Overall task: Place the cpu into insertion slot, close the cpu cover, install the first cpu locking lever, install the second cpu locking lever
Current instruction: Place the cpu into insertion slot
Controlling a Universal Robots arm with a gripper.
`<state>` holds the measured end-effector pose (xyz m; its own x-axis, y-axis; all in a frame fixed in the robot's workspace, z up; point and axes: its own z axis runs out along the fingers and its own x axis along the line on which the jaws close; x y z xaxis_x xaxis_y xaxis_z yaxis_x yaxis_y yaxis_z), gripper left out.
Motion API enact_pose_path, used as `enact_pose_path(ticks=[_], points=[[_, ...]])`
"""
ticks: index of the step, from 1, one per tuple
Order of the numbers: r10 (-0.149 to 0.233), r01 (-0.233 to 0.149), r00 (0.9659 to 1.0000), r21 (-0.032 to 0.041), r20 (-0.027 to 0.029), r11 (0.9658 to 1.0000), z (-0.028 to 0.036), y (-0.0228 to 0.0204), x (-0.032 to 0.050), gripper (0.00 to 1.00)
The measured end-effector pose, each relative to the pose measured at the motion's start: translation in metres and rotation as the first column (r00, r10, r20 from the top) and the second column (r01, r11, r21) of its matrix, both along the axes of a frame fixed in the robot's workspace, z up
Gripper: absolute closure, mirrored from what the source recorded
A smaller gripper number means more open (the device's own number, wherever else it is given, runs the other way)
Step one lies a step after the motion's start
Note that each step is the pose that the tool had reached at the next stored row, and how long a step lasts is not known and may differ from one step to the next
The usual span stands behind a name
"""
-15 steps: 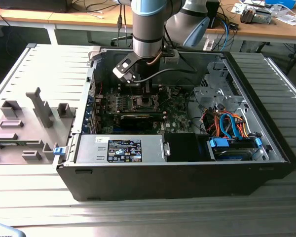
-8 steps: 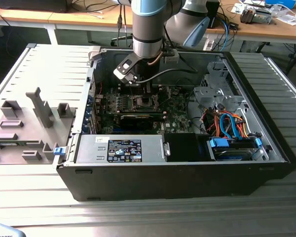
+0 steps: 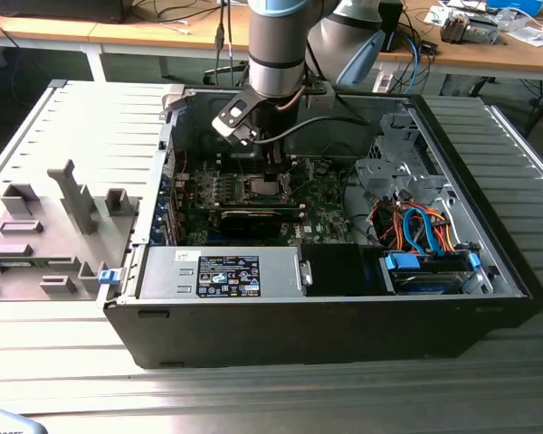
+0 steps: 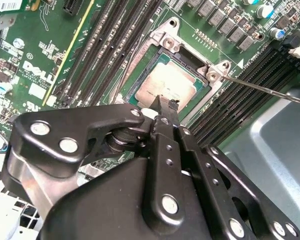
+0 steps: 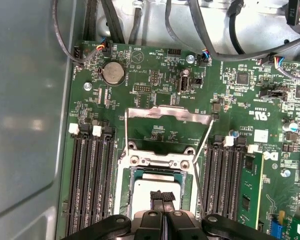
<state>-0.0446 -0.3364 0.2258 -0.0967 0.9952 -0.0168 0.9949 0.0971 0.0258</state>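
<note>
The cpu [image 4: 170, 82] lies flat in the insertion slot [image 4: 166, 39], its dull silver face up; the first wrist view shows the cpu [image 5: 151, 186] inside the slot's silvery rim [image 5: 160, 161]. My gripper [image 4: 165, 103] hangs just over the cpu's near edge, fingers pressed together with nothing between them, as the gripper [image 5: 162, 196] also appears in the first wrist view. The cpu cover [image 5: 168, 114] stands swung open behind the slot. Two thin wire levers [image 5: 126, 135] [image 5: 206, 145] stand raised at its sides. In the exterior view the gripper [image 3: 270, 176] reaches down into the case over the board.
Long black memory slots [image 5: 87, 180] [image 5: 225, 175] flank the socket. A green card [image 5: 250, 190] stands on one side. The open black case [image 3: 326, 312] has a drive bay with coloured cables [image 3: 416, 226] at the exterior view's right. Grey fixtures [image 3: 72, 194] stand outside the case.
</note>
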Motion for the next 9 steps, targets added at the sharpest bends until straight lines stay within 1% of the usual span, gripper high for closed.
enact_pose_path(ticks=[2, 4, 6, 7, 9], points=[[0.000, 0.000, 1.0000, 0.0000, -0.0005, 1.0000, 0.0006, 0.0000, 0.0004, 0.89], [0.000, 0.000, 1.0000, 0.0000, -0.0008, 1.0000, 0.0028, 0.0000, 0.0008, 0.89], [0.000, 0.000, 1.0000, 0.0001, -0.0008, 1.0000, 0.0060, 0.0000, 0.0010, 0.89], [0.000, 0.000, 1.0000, 0.0000, -0.0008, 1.0000, 0.0092, 0.0000, 0.0011, 0.89], [0.000, 0.000, 1.0000, 0.0001, -0.0009, 1.0000, 0.0137, 0.0000, 0.0011, 0.89]])
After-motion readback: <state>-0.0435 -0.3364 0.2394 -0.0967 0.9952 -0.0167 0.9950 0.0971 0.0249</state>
